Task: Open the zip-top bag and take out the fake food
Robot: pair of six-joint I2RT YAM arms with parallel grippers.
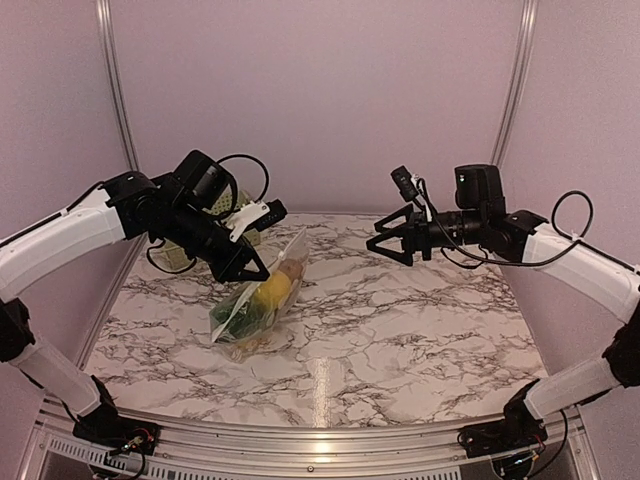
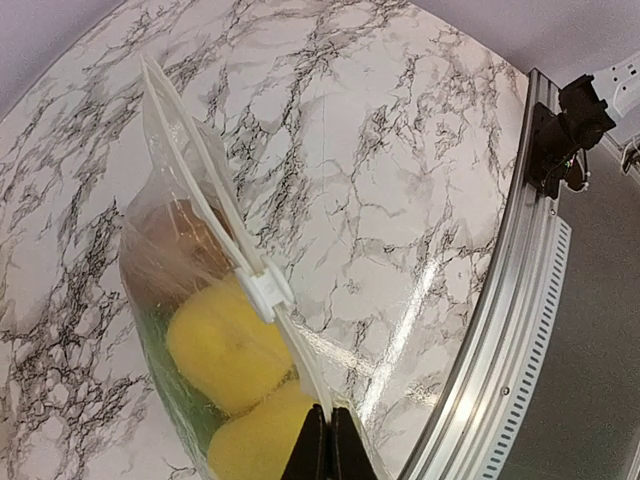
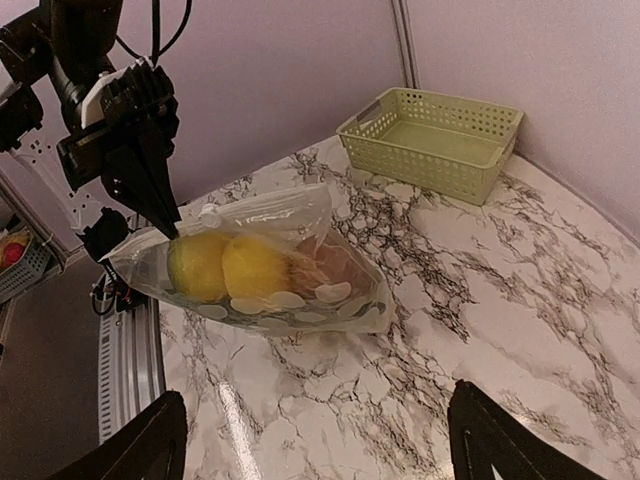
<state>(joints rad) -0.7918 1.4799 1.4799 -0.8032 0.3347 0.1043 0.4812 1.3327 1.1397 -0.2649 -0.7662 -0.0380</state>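
My left pincer (image 1: 256, 268) is clamped on the zip edge of the zip-top bag (image 1: 250, 310), holding that end raised. The bag's lower end hangs above the marble table (image 1: 420, 330). The fake food (image 3: 230, 265) lies inside. My right pincer (image 1: 385, 240) stands apart, empty, well clear of the bag.

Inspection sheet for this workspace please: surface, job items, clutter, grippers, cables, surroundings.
Surface: marbled tabletop, glossy.
Job's things: zip-top bag, wholly lifted, hanging above the tabletop; fake food inside, yellow, green, brown.
Clutter: light green basket at the back left corner, looks empty.
Grippers: left gripper, fingers shut on the bag's zip edge; right gripper open, in the air, apart from the bag.
Cables: black loops at both wrists.
Surroundings: lilac walls, metal frame rail.
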